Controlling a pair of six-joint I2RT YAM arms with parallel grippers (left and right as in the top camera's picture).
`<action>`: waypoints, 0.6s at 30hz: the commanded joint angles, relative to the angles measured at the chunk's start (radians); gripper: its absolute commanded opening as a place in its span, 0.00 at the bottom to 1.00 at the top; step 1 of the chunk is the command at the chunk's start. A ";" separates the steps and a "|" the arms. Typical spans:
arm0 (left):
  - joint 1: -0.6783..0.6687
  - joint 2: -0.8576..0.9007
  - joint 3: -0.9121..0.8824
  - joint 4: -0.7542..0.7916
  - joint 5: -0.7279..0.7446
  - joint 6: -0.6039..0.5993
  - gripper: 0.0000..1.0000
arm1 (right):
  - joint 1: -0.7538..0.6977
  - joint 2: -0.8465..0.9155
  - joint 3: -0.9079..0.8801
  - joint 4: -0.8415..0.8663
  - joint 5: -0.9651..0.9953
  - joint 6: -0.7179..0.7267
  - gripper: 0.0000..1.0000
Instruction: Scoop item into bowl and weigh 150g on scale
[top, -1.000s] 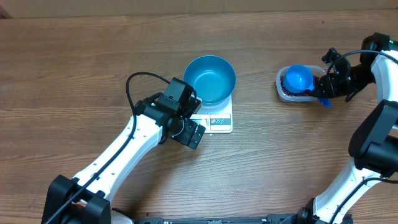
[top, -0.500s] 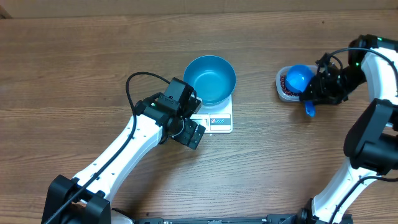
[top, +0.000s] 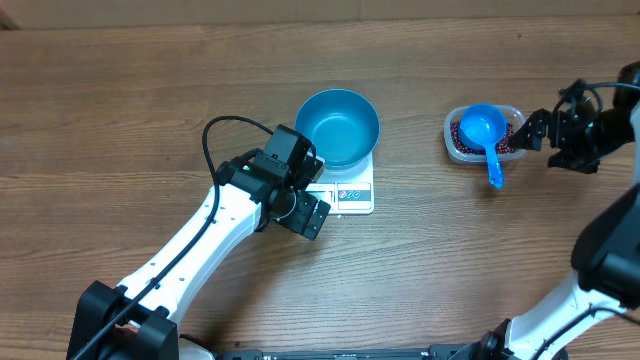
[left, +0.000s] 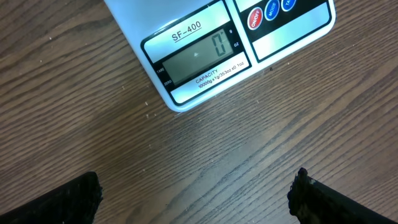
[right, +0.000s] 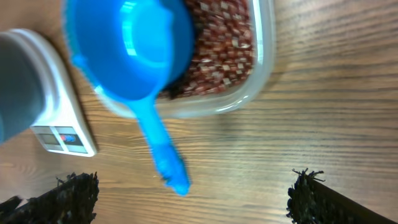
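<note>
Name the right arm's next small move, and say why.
Probably bring the right gripper to the scoop handle and close: its jaws stand open, clear of the scoop lying on the tub of beans, and the bowl on the scale is empty.

scoop (right: 134, 56) atop beans (right: 217, 53) in tub (right: 265, 62) | scale (right: 61, 115) left | fingers (right: 76, 196) spread, empty

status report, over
Left gripper open, right gripper open, nothing held. Round blue bowl empty on white square scale, display zero. Small blue scoop rests on red-brown beans in clear plastic tub. Nothing blocking.
</note>
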 joint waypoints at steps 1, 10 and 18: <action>0.004 -0.018 0.003 0.001 -0.003 0.019 1.00 | 0.024 -0.106 -0.009 0.014 -0.045 0.002 1.00; 0.004 -0.018 0.003 0.002 -0.004 0.019 0.99 | 0.069 -0.137 -0.285 0.204 0.037 0.082 1.00; 0.004 -0.018 0.003 0.001 -0.003 0.019 1.00 | 0.069 -0.136 -0.365 0.299 -0.002 0.071 0.64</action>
